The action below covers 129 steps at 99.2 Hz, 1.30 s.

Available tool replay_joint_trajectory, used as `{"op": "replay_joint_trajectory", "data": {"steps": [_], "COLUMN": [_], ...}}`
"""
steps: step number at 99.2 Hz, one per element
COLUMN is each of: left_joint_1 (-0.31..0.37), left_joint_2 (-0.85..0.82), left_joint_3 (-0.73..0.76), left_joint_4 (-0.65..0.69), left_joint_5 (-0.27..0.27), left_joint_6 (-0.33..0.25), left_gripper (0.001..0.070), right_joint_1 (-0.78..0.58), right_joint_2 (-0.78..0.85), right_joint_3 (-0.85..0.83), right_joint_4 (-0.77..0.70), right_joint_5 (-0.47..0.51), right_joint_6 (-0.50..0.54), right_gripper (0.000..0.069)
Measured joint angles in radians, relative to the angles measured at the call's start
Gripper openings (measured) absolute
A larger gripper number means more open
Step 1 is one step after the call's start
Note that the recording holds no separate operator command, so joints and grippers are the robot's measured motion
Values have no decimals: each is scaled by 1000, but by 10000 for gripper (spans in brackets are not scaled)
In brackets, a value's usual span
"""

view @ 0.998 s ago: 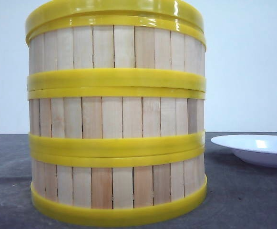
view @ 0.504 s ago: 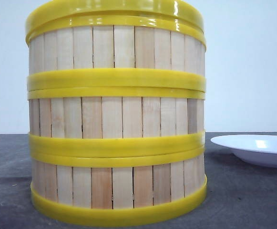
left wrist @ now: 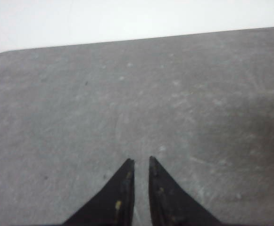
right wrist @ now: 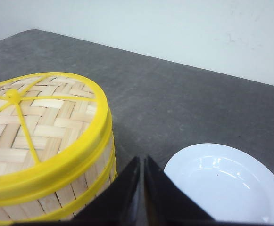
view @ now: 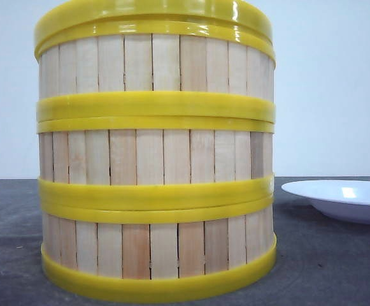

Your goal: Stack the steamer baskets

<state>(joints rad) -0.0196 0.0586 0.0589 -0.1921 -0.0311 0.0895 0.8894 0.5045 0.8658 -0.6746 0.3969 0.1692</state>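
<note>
Black end effectors both closed, clamping nothing.
Left end effector (left wrist: 141, 162) hangs over bare grey worktop (left wrist: 127, 103); right end effector (right wrist: 141, 162) sits between the lidded stack of steamer baskets (view: 156, 153), just beside it, and an empty white plate (right wrist: 226, 183). Woven lid (right wrist: 37, 117) tops the stack.

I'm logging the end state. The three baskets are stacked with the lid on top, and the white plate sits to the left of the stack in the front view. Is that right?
Not quite. The plate sits to the right of the stack, as the front view shows. The rest holds: three baskets stacked, and the right wrist view shows the lid on top.
</note>
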Motion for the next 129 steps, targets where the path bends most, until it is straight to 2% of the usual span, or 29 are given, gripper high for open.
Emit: {"op": "replay_joint_trajectory", "data": {"steps": [15,129], "left_joint_1": [5,11], "left_joint_2": [-56,-54], "left_joint_3": [-26,-26], "left_joint_4": [9,8], "left_joint_5": [1,0], "left_joint_6": [0,8], "left_gripper": [28,28], "right_joint_1": [0,0], "right_joint_2": [0,0], "right_joint_3": [0,0], "right_joint_4": [0,1], "right_joint_5": [0,0], "right_joint_6": [0,-18], "right_gripper": [10,10]}}
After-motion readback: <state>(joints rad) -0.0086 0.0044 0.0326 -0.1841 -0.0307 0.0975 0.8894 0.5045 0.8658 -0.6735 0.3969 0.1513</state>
